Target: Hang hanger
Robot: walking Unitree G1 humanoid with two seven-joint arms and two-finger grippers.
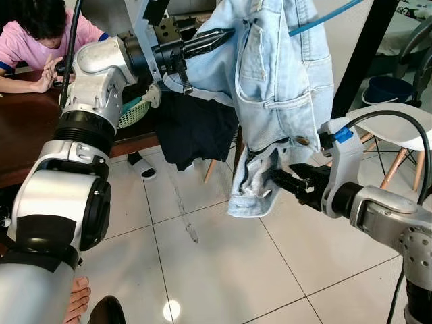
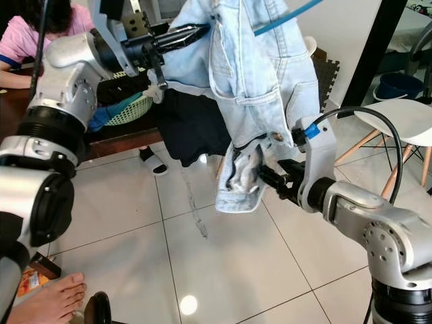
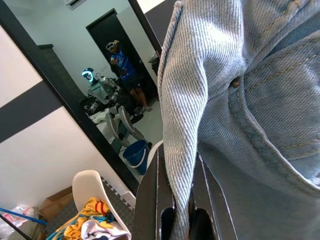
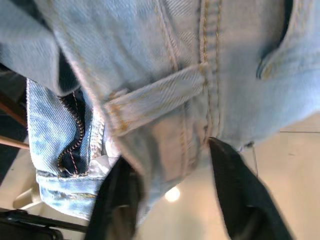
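**Jeans held up by left tool, hanger barely in sight**

Biggest item: pale denim jeans (image 1: pixel 280 74) hanging in mid-scene, waistband end down, a short leg running to the left. A blue rod (image 1: pixel 324 17) crosses at the top right of the cloth, probably the hanger or part of it; cannot tell how the jeans sit on it. So the task's thing is up high, at or above the top of the garment, mostly hidden by denim.

Left arm raised, reaching right. Left tool (image 1: pixel 223 37) has its fingers pinched together on a fold of denim; the wrist view shows the fold running down between the two fingers (image 3: pixel 150 200). Looks like it carries the weight so the piece stays lifted.

Right arm lower, reaching left. Right tool (image 1: pixel 273 177) is at the hanging waistband, near the open fly and zipper (image 4: pixel 72 135). Its fingers (image 4: pixel 240 190) stand apart with denim between them, not clamped. Likely steadying or spreading the bottom so the cloth hangs straight.

Behind: dark garment (image 1: pixel 192 131) draped off the wooden tabotop's edge, i.e. the tabletop (image 1: pixel 27 128) at far left, green basket (image 1: pixel 135 111) on it, a person in pink (image 1: pixel 34 40) leaning on it. White chair (image 1: pixel 395 125) at right. Tiled floor below, a bare foot (image 1: pixel 77 297) near left.

Judgement: hanging not yet done.
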